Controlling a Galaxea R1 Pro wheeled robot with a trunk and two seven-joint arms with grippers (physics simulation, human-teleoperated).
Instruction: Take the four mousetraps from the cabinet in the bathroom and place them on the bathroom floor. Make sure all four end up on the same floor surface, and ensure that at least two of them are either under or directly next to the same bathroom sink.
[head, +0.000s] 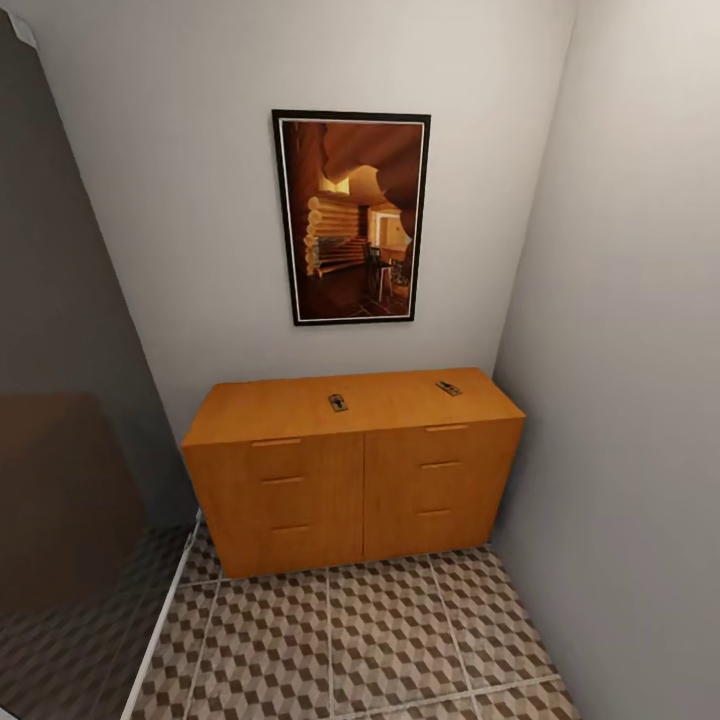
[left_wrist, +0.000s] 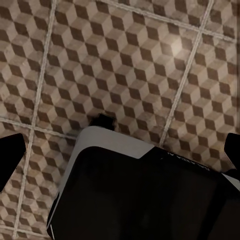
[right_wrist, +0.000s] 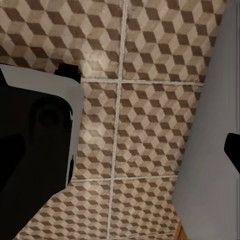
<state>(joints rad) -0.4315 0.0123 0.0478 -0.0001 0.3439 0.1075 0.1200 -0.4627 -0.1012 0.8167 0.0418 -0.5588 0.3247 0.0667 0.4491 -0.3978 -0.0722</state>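
The orange-brown cabinet (head: 350, 490) stands against the back wall in the head view, all drawers shut. Two small dark mousetraps lie on its top, one near the middle (head: 338, 402) and one towards the right back corner (head: 448, 387). The other traps are out of view. Cube-pattern bathroom floor (head: 380, 630) spreads in front of the cabinet. My left gripper (left_wrist: 120, 155) hangs open over these tiles, its dark fingertips (left_wrist: 11, 159) at the picture's edges. My right gripper (right_wrist: 120, 150) is also open above the floor (right_wrist: 150, 125), holding nothing. The sink is out of view.
A glass shower wall (head: 70, 400) with darker tiles (head: 80, 640) behind it borders the left side. A grey wall (head: 630, 400) closes the right. A framed picture (head: 352, 217) hangs above the cabinet. My black, white-rimmed base (left_wrist: 140, 195) sits below both grippers.
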